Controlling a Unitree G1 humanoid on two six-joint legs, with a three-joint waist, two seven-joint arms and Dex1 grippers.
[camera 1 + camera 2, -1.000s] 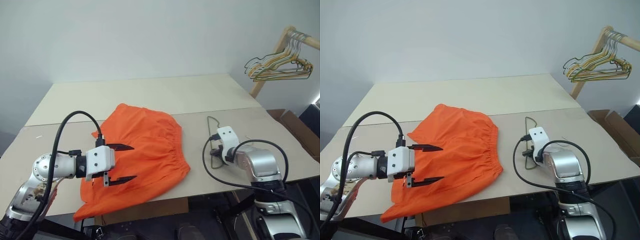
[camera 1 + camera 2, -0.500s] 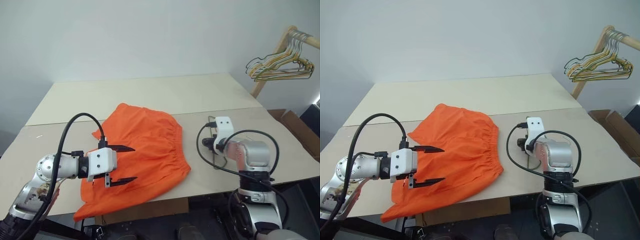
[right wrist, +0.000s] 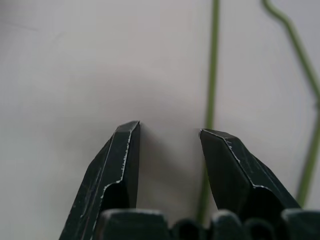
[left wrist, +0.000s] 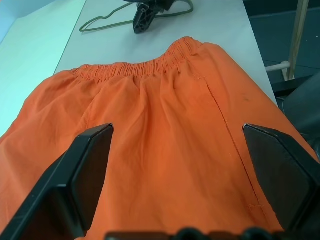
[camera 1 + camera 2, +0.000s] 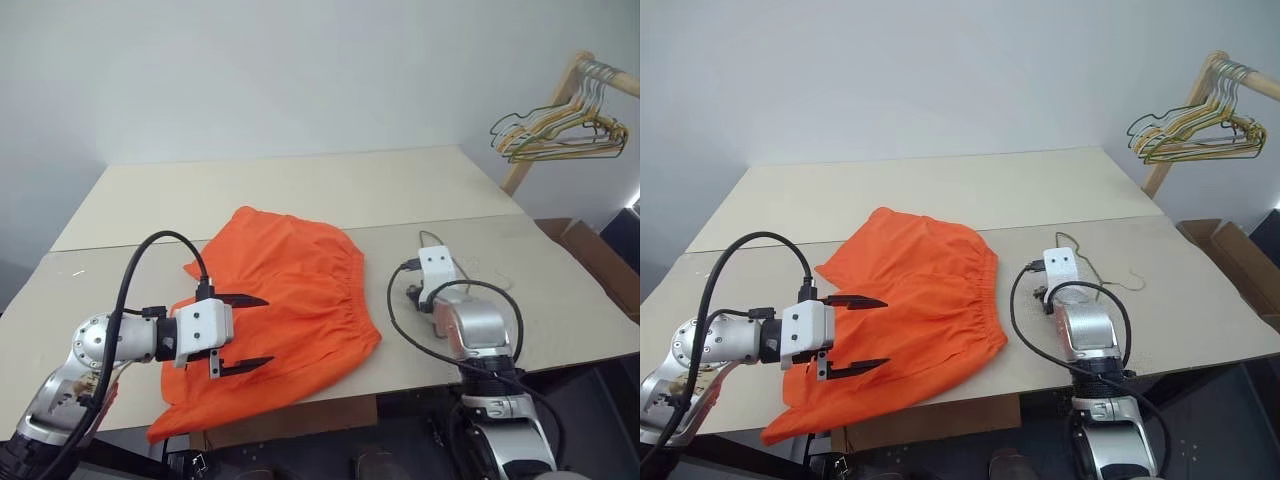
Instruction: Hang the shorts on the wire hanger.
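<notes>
Since a second ago my right fingers swung over the wire hanger: parted, empty, straddling nothing. Left fingers wide above the shorts. Wire: thin, springy, slippery; pinch one straight run. Fabric limp.

I see the shorts as plain bright orange at the centre of the frame, on a pale beige tabletop. The wire hanger is olive green; both hands, left hand and right hand, have black fingers. At upper right, a bunch of yellowish-green hangers hangs from a light wooden rail.
</notes>
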